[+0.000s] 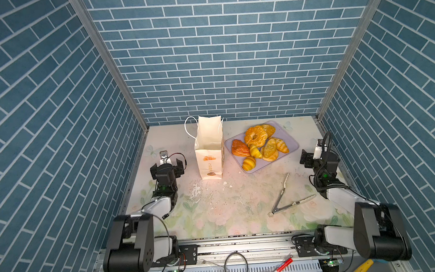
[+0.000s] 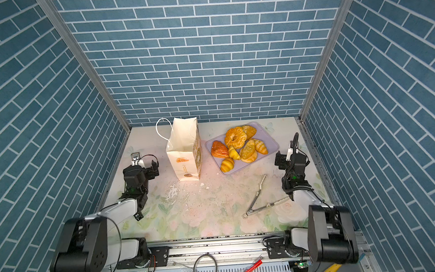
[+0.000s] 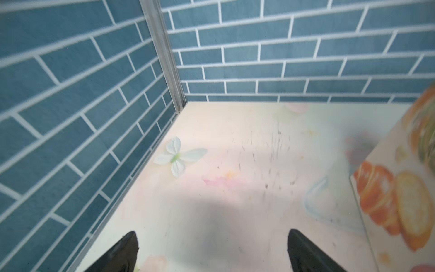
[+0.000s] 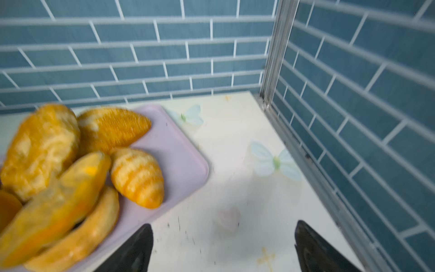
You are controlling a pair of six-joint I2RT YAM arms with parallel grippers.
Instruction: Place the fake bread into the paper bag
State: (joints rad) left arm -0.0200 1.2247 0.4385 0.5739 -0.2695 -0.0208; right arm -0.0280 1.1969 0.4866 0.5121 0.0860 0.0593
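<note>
Seven or so pieces of fake bread (image 1: 261, 144) sit piled on a lilac tray (image 1: 286, 135) at one o'clock on the table (image 1: 228, 208), none of them in the paper bag (image 1: 209, 147) yet. The bag stands upright at eleven, mouth open, just beside the tray's left edge. Its front carries an orange bread logo (image 1: 209, 158); the print beneath is too small to read. The right gripper (image 4: 223, 223) is at three o'clock, jaws apart and empty, near the tray's corner. The left gripper (image 3: 211, 232) is at nine, jaws wide, holding nothing. Tongs (image 1: 283, 197) lie at four, with open floral tabletop from centre to six.
</note>
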